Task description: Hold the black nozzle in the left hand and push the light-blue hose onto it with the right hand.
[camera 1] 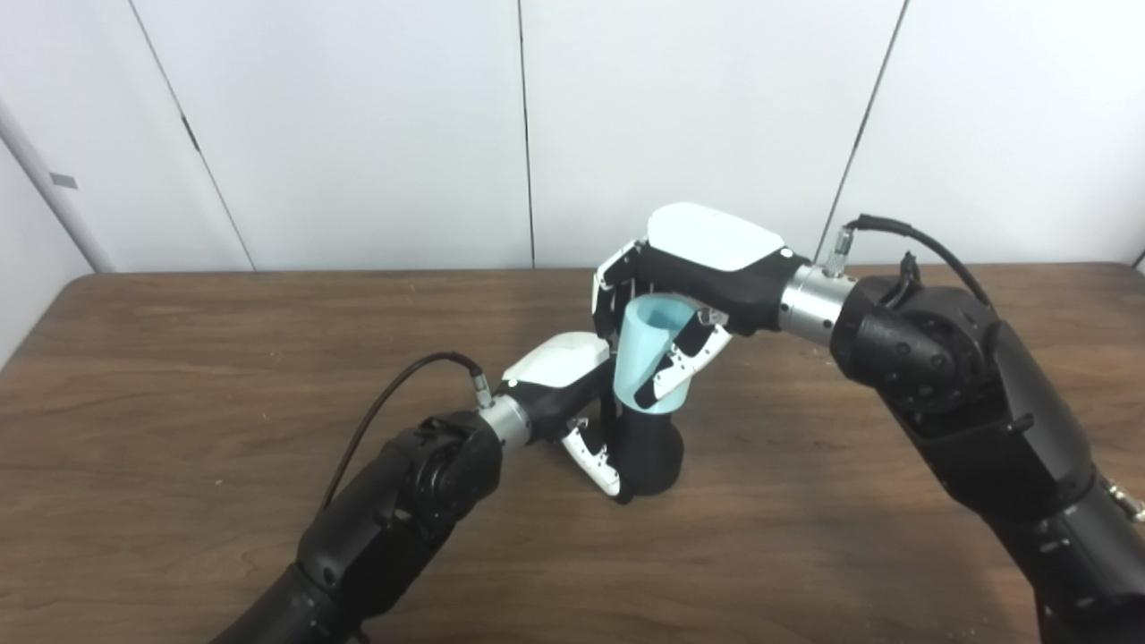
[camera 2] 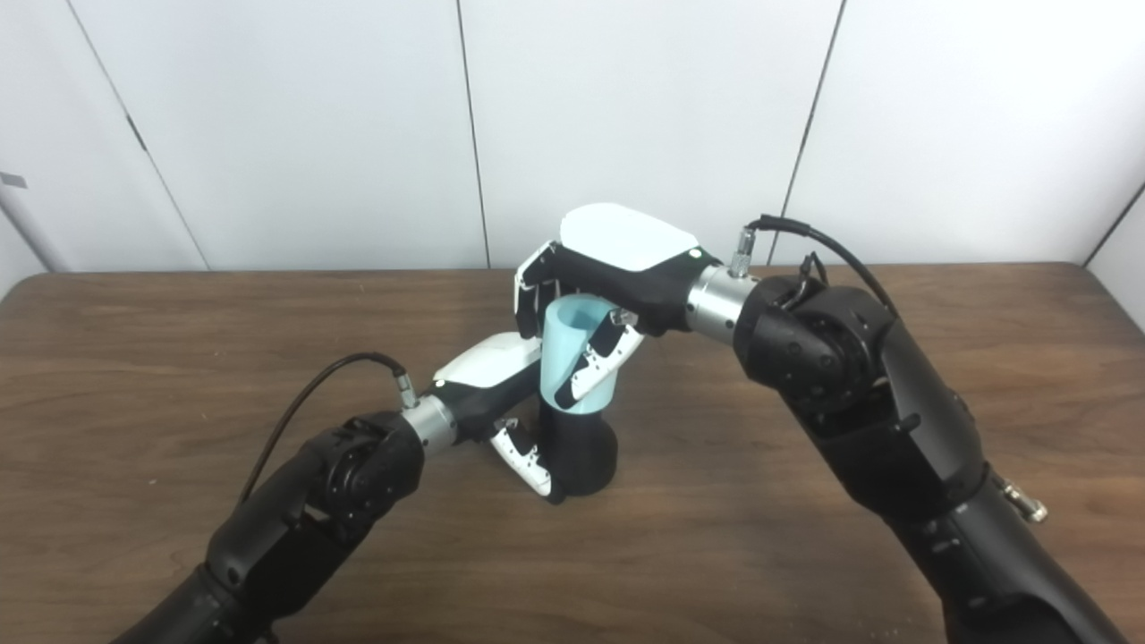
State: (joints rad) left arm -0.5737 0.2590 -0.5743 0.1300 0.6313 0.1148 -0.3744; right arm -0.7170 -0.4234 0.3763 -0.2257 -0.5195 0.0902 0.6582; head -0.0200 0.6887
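The black nozzle stands upright on the brown table near its middle. My left hand is shut on the nozzle from the left, its thumb lying across the lower front. The light-blue hose, a short open-topped tube, sits upright over the nozzle's top, its lower rim meeting the black body. My right hand comes in from the right and above and is shut on the hose, fingers behind it and thumb across its front. The nozzle's upper end is hidden inside the hose.
Bare wood surrounds the two hands on every side. White wall panels stand close behind the table's far edge. My right forearm spans the right half of the table, and the left forearm crosses the near left.
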